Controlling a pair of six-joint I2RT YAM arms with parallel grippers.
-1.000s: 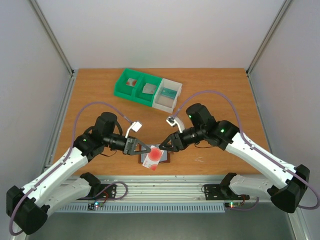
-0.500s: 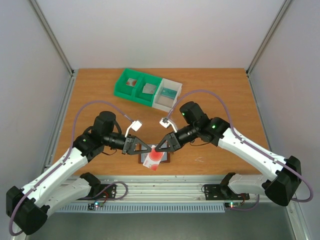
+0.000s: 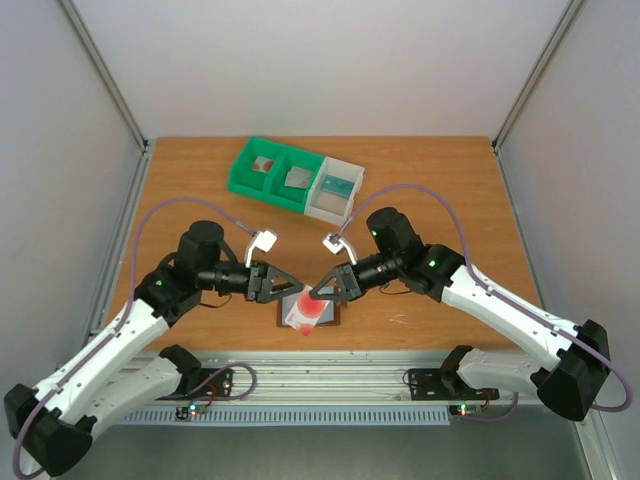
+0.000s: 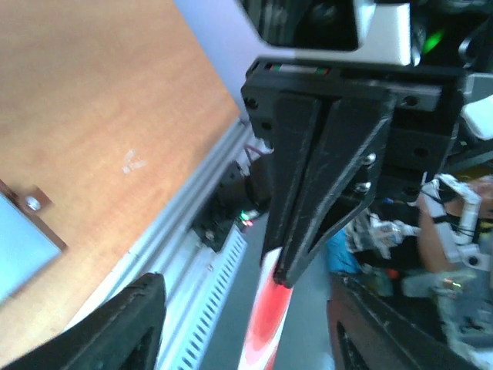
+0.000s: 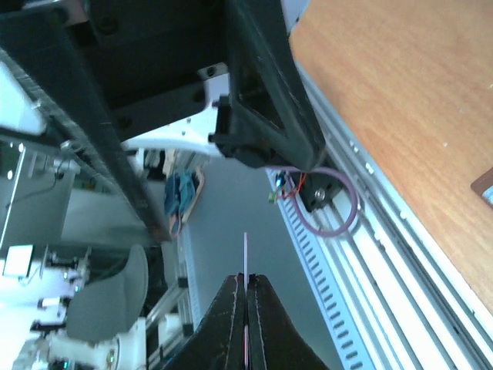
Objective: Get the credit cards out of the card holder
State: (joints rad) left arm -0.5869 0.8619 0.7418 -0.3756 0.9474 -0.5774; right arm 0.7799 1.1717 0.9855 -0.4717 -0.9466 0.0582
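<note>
Now that my left gripper (image 3: 287, 288) has sprung open, the right gripper (image 3: 318, 293) has clamped shut on the red card (image 3: 305, 312). It holds the card edge-on over the card holder (image 3: 334, 316), which lies at 6 o'clock on the table (image 3: 440, 180). I read that as a handover: this card is out and wants a bin. At 12 o'clock, the green bin (image 3: 258, 190) shows something reddish in its left compartment and something grey in its right. The white bin (image 3: 326, 208) touching it holds a pale teal piece.
</note>
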